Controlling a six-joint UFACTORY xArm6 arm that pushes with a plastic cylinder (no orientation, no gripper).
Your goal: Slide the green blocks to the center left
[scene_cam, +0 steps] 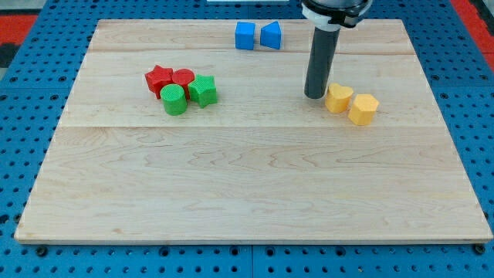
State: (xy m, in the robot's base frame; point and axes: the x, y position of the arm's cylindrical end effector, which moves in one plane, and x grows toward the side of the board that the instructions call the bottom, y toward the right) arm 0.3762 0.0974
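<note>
The green round block and green star block sit together far left beside the red blocks, not yet pushed nearer, while my tip, which has no fingers, rests far right touching a yellow block.

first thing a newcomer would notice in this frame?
Probably the dark rod coming down from the view's top right, my tip just left of the two yellow blocks. Next, the tight red and green huddle at upper left, then two blue blocks at the top edge.
</note>
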